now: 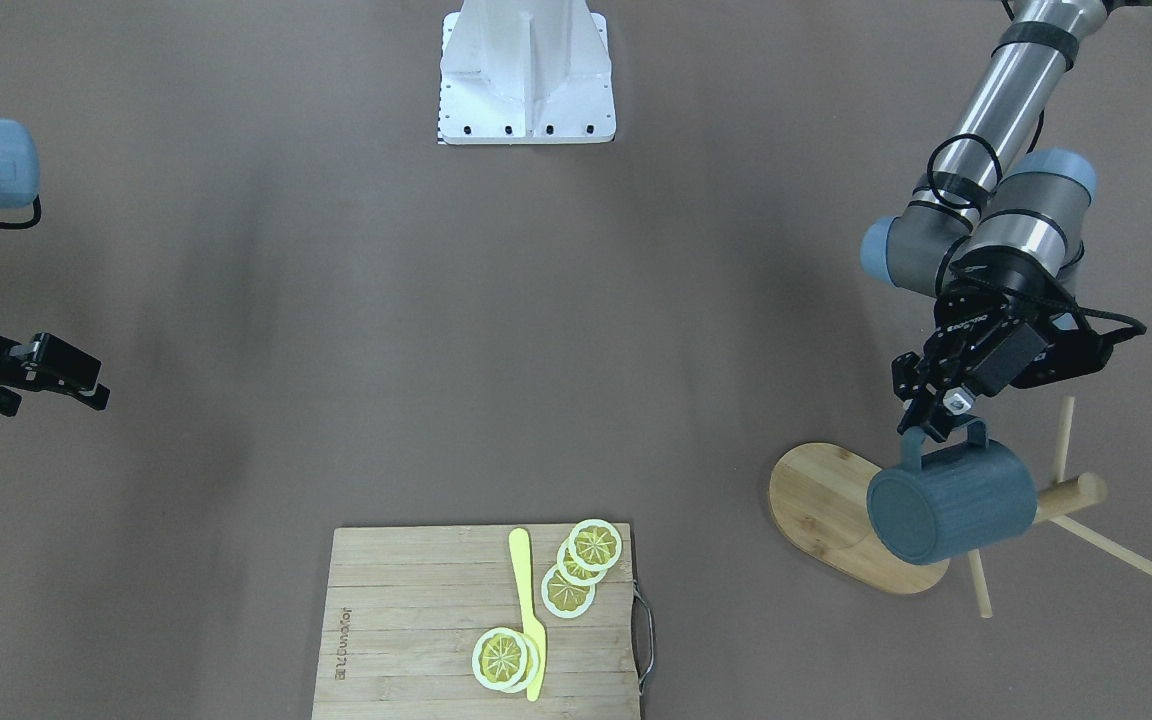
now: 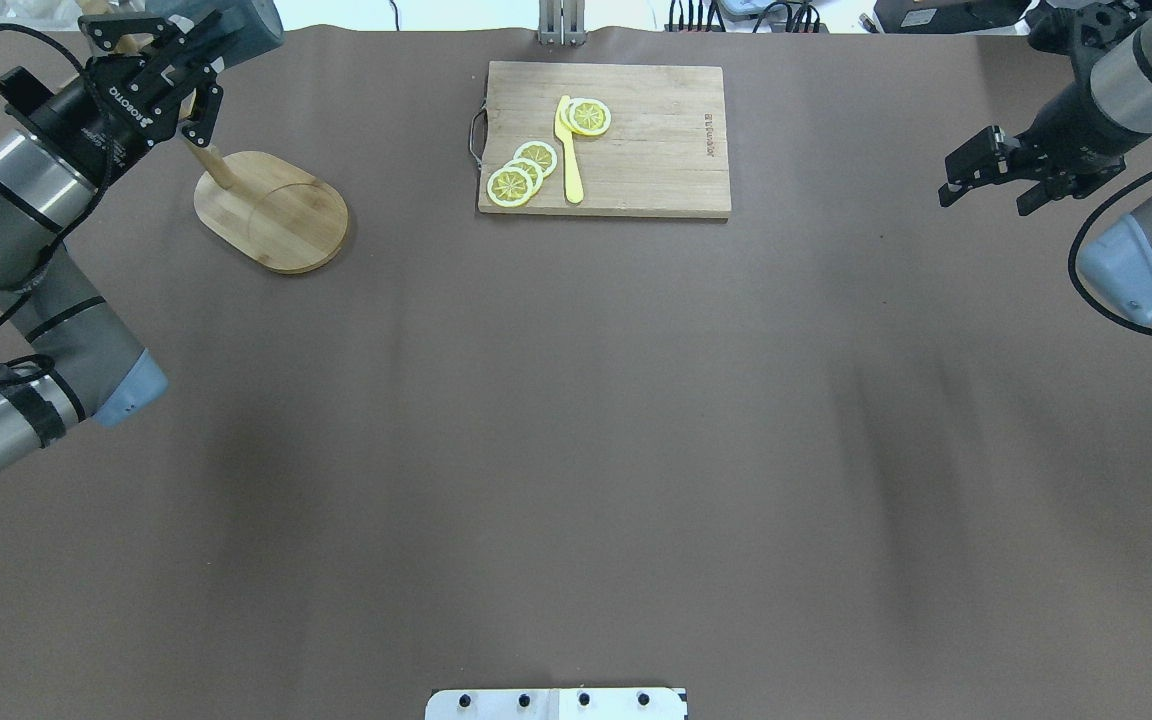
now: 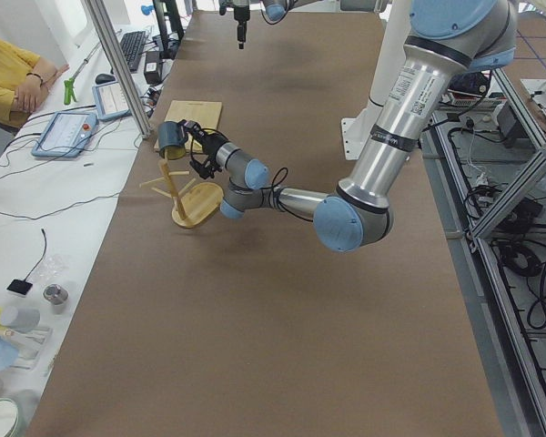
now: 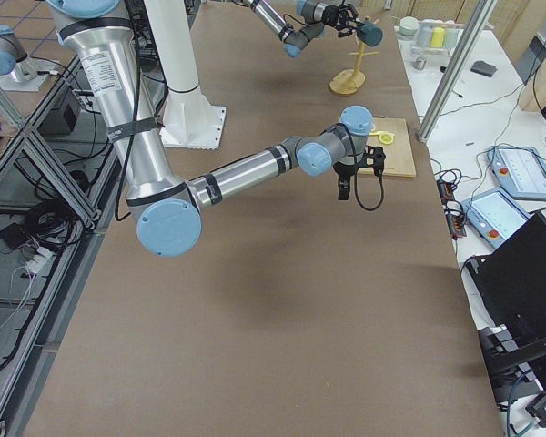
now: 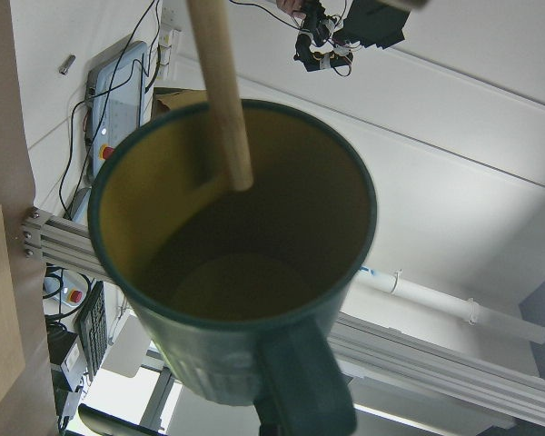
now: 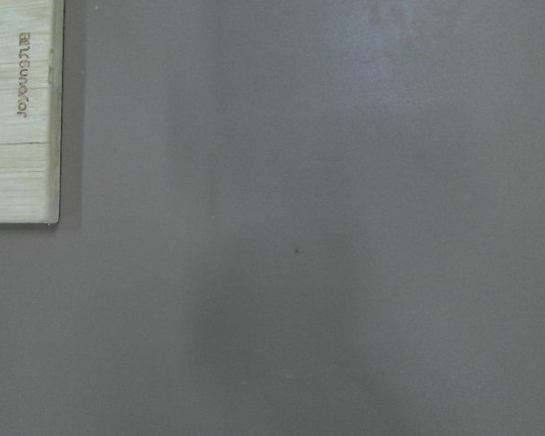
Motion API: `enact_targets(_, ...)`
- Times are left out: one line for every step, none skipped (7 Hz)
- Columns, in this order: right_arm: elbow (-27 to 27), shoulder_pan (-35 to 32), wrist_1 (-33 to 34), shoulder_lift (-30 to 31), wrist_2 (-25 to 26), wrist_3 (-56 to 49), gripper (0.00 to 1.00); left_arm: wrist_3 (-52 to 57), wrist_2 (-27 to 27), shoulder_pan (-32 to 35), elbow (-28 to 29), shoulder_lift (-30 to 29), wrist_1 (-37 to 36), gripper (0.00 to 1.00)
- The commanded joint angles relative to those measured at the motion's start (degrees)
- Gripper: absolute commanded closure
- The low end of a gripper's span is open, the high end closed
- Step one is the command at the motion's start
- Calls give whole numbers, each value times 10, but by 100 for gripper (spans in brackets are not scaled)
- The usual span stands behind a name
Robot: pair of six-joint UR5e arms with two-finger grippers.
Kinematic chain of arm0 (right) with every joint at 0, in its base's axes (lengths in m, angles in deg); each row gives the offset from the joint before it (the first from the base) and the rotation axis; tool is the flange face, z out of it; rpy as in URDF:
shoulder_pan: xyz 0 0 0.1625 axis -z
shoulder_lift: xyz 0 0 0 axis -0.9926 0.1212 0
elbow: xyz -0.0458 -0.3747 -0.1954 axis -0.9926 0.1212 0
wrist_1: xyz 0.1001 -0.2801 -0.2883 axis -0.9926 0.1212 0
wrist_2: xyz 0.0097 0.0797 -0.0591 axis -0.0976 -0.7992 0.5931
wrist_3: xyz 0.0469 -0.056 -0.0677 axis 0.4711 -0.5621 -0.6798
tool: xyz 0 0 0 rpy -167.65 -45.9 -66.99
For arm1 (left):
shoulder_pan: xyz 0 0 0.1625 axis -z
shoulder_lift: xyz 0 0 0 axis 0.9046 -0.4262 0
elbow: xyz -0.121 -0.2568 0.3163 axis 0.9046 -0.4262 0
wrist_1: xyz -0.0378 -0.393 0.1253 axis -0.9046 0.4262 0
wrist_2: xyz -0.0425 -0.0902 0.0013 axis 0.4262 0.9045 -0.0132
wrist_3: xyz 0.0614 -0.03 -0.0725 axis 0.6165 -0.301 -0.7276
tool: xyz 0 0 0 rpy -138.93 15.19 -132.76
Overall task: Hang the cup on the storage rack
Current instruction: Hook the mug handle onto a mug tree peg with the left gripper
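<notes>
The left gripper [image 1: 936, 420] is clenched on the loop handle of the cup [image 1: 951, 500]. Its fingertips fall outside the wrist view, and the overhead view shows the cup mostly masked by the gripper body and cut off at the frame edge. The cup lies ahead of the fingers, tipped on its side above the storage rack [image 1: 821, 500], with one rod [image 5: 222, 91] of the rack entering its yellow mouth; contact cannot be determined. The right gripper [image 2: 996, 178] is well apart, fingers spread, grasping nothing.

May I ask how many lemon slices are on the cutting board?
5 lemon slices on the cutting board: three overlapping on one side of the yellow knife, two stacked on the other, the lower one mostly hidden.
</notes>
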Motion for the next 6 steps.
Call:
enact_targets(-6,0,0,1,0,1,0,-14,1,0,15,18,24,100)
enact_targets(-5,0,0,0,0,1,0,-23,1,0,18,22,25,100)
enact_targets(-5,0,0,0,0,1,0,-25,1,0,20,23,25,100)
enact_targets(-5,0,0,0,0,1,0,-24,1,-1,22,23,25,100)
enact_targets(-5,0,0,0,0,1,0,-20,1,-1,23,23,24,55)
enact_targets(-6,1,0,-1,0,2,0,-18,1,-1,24,23,24,2)
